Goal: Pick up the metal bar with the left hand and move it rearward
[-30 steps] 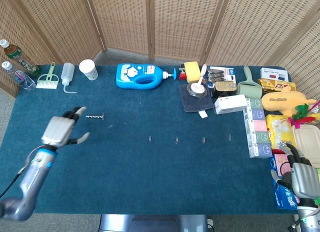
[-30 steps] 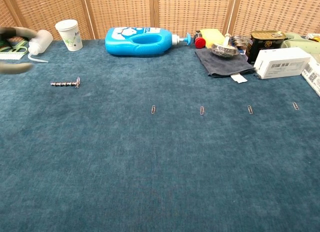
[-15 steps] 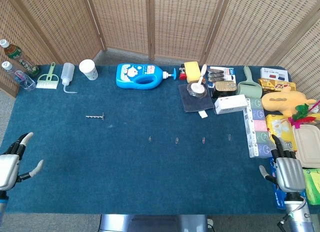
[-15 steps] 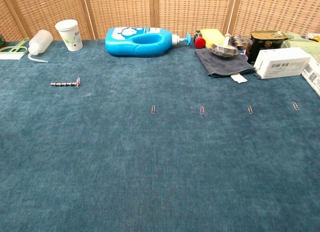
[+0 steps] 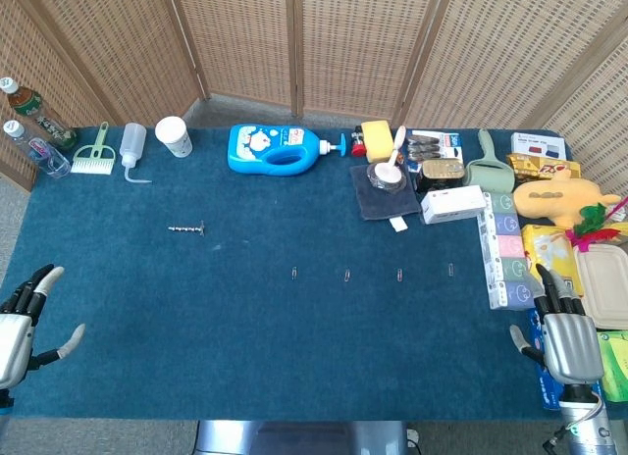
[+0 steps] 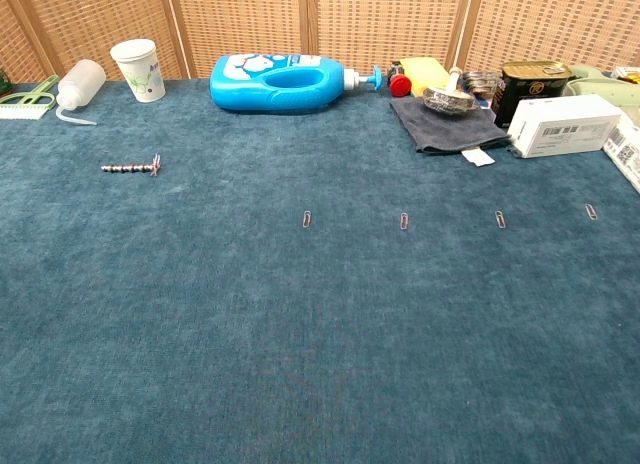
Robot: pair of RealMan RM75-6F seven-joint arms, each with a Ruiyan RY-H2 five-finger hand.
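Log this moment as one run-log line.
left hand: open, near table edge | right hand: open, idle | metal bar: flat on cloth, untouched | phase: no grasp

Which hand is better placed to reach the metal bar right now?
The left hand: it sits open at the table's left edge, the side where the metal bar lies. The right hand is at the far right edge.

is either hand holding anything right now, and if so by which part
Nothing is held. The left hand and the right hand are both empty with fingers apart at the near table edge, and the metal bar lies alone on the blue cloth.
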